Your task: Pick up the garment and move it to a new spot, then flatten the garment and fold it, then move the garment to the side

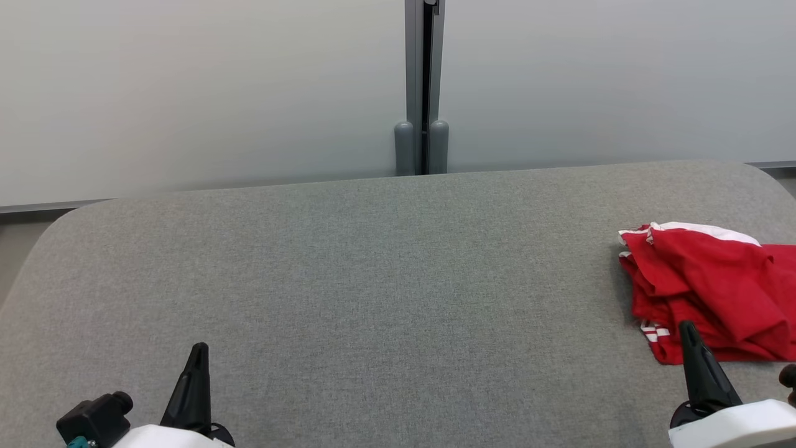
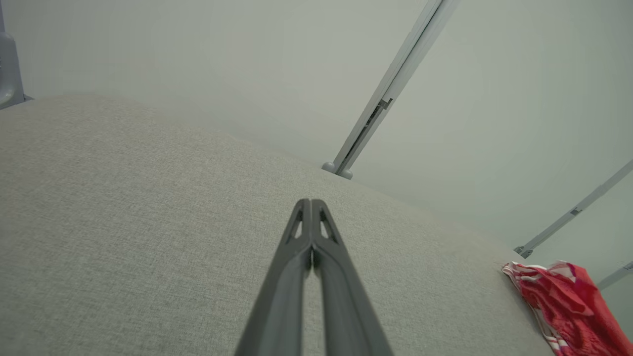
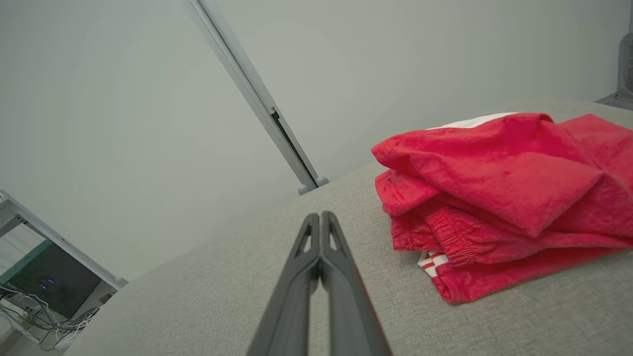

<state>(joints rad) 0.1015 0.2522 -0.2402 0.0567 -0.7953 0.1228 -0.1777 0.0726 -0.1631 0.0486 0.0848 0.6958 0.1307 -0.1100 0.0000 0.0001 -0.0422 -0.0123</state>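
Red garment (image 1: 709, 292) with white-striped trim, bunched in loose folds at the right edge of the grey fabric table (image 1: 373, 280). Just beside its near corner, right gripper (image 1: 687, 326), fingers pressed together on nothing. Left gripper (image 1: 199, 347) likewise pinched closed, well apart from the cloth. Behind, pale wall panels and a grey post (image 1: 423, 87). Seen from the right wrist: gathered elastic hem, and dark equipment with cables (image 3: 44, 296) beyond the table.

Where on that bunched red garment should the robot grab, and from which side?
Probably the top fold of the red garment, approached from its left edge by the right hand, shut beside it. That fold bulges above the stacked layers, offering a lip to pinch.
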